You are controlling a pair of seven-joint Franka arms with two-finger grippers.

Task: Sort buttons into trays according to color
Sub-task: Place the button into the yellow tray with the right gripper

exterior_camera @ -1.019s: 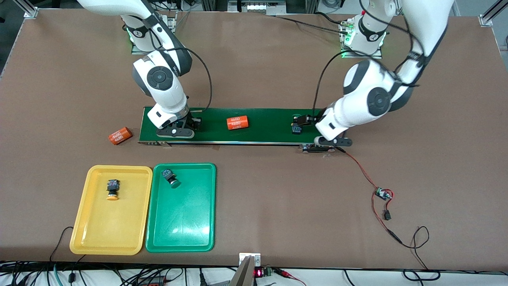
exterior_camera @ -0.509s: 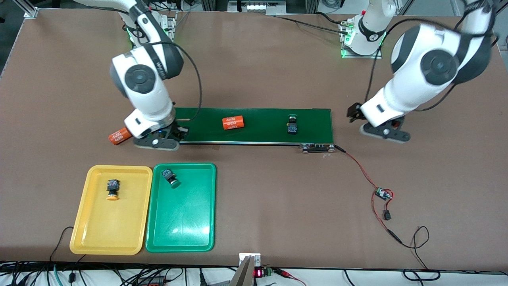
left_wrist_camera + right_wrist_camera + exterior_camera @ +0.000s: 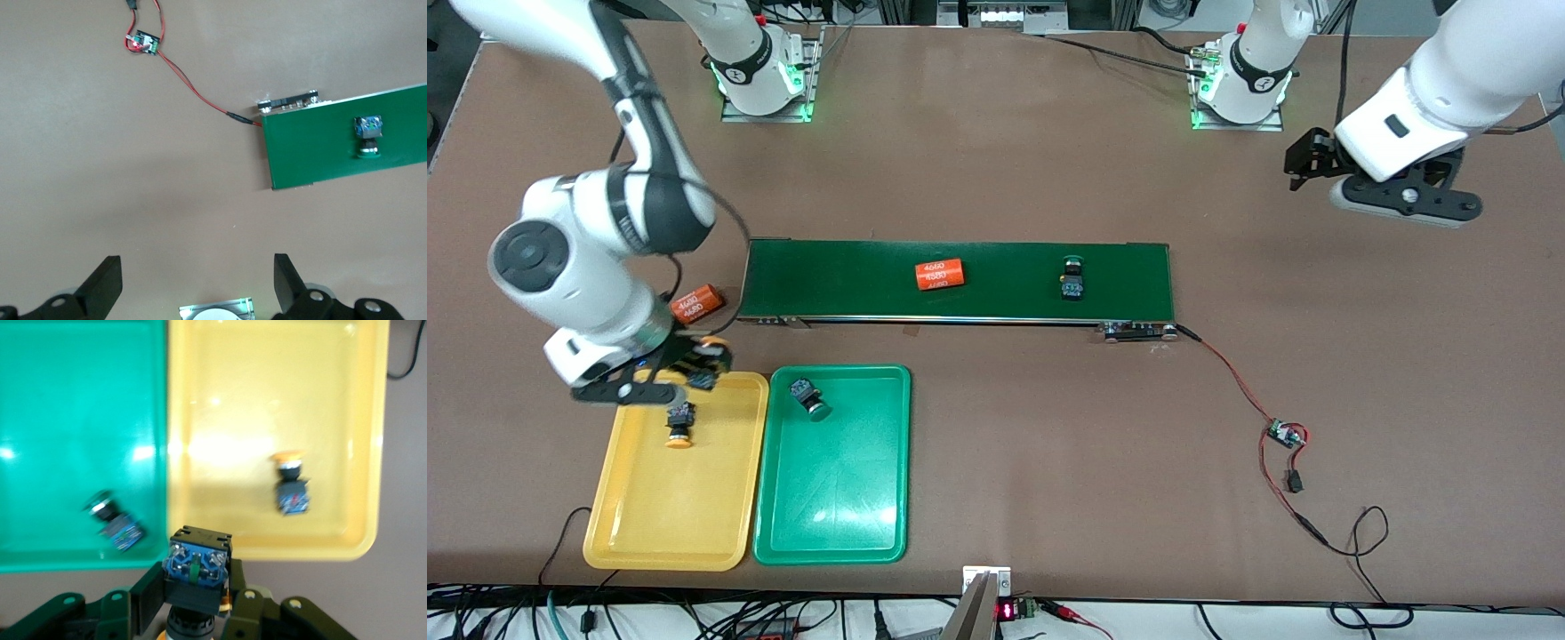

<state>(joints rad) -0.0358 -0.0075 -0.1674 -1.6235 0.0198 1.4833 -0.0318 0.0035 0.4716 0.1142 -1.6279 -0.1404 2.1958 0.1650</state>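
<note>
Clamped in the right gripper [image 3: 698, 360] we see a yellow-capped button [image 3: 197, 568], its blue-black body pinched between the fingers [image 3: 148, 599] while it hangs over the rim of the yellow tray [image 3: 627, 533], at the edge nearest the conveyor belt [image 3: 854, 276]. From that tray's centre the held button sits at about one o'clock in the front view.

We find a second yellow-capped button [image 3: 679, 423] lying in the yellow tray, at roughly twelve o'clock from the tray's centre. Just beside it, the green tray [image 3: 845, 516] holds one green-capped button [image 3: 807, 397], at about eleven o'clock from its own centre.

On the belt we note another green-capped button [image 3: 1072, 281] and an orange cylinder [image 3: 940, 275], the cylinder at nine o'clock from the button. A second orange cylinder [image 3: 695, 303] lies on the table [image 3: 996, 151] just off the belt's end, toward the right arm's end of the table.

Over bare table near its own base, the left gripper [image 3: 1316, 169] waits with its fingers [image 3: 107, 288] spread wide and nothing between them. We also see a small circuit board [image 3: 1286, 434] on red wires at four o'clock from the belt.
</note>
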